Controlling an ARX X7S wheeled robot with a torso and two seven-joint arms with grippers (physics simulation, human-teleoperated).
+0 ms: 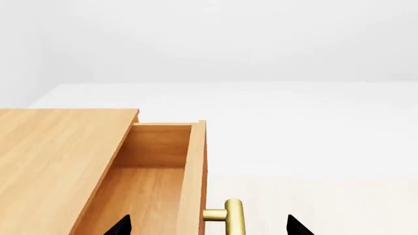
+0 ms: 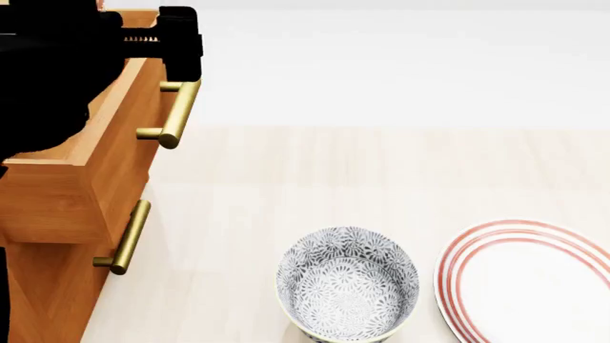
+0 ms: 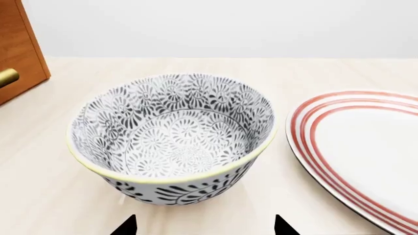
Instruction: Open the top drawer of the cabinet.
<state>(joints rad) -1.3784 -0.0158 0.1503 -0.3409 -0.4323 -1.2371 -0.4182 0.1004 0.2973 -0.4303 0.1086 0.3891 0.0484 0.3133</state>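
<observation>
Closest to the lens in the right wrist view is the patterned bowl (image 3: 171,142), black-and-white floral print with a yellowish rim, nothing inside it, and just beside it a white plate (image 3: 365,147) with red rings, also bare. The right gripper (image 3: 204,226) only shows two black fingertips spread apart in front of the bowl, so it's open and not touching anything. In the head view the top drawer (image 2: 114,128) sits pulled out from the cabinet (image 2: 48,286) at the left, and the left arm's black bulk hangs over it, with the left gripper (image 2: 176,50) at the far end of the brass handle (image 2: 176,114). The left wrist view shows what the head view can't: the drawer's light wood inside is bare, and the fingertips sit either side of the handle with a gap, so open too.
</observation>
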